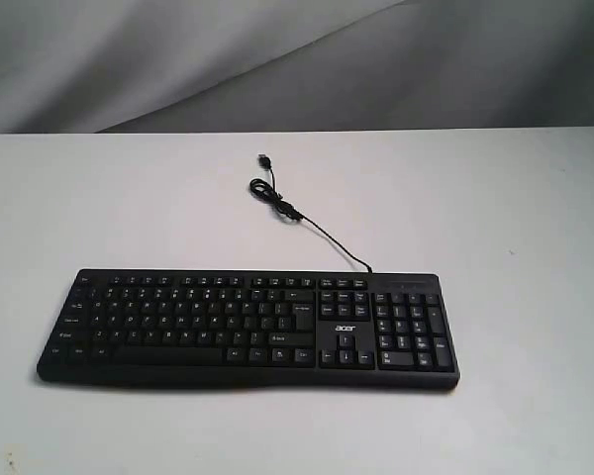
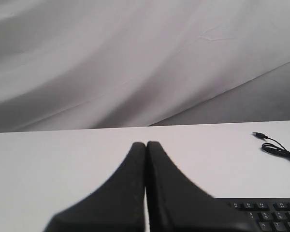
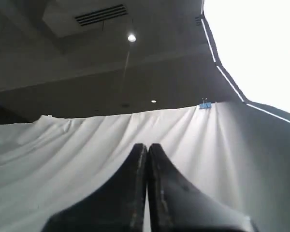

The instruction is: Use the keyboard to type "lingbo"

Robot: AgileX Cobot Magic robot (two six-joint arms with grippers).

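**Holding shut: left gripper [image 2: 146, 145] raised and level, right gripper [image 3: 147, 146] tipped upward**

The left gripper sits well above the table [image 1: 515, 208] and looks along its white top toward the far edge. Its two black fingers [image 2: 130, 193] are pressed together along their whole length with only a hairline seam between them, and nothing is caught there. The right gripper is closed the same way and grips nothing. Its wrist is pitched up, so its camera takes in hanging white cloth [image 3: 87, 159], a blue clip [image 3: 205, 105] on the cloth's top edge and a dark ceiling [image 3: 63, 53] with a lamp [image 3: 131, 37].

The keyboard [image 1: 247, 327] lies flat in the nearer half of the table in the exterior view. Its long side runs nearly along the near edge, and the number pad is at the right end. A strip of bare table separates it from the near edge. Broader bare stretches lie off both short ends, and the widest stretch is behind it.

The cable [image 1: 327, 237] leaves the back edge above the number pad and runs away toward the far side. It gathers into a small loop and ends in a plug [image 1: 263, 158] well short of the far edge, where the grey backdrop [image 1: 277, 59] begins.

In the left wrist view a corner of key rows shows just beside the closed fingers and is partly hidden by them. Open tabletop lies ahead of the tips.
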